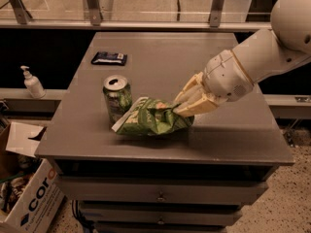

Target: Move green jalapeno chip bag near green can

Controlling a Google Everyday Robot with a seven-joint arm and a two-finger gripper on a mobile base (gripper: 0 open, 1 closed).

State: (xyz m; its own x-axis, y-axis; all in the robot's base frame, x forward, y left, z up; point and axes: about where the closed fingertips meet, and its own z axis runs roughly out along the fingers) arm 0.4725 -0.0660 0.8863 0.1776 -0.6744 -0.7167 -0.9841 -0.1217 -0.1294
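Observation:
The green jalapeno chip bag lies crinkled on the grey table, its white edge strip touching the base of the green can. The can stands upright just left of the bag, silver top and pull-tab opening showing. My gripper comes in from the right on a white arm, its cream fingers opening at the bag's right end.
A small flat dark blue packet lies at the table's back left. A white pump bottle stands on a ledge to the left. A cardboard box sits on the floor at lower left. Drawers run below the tabletop.

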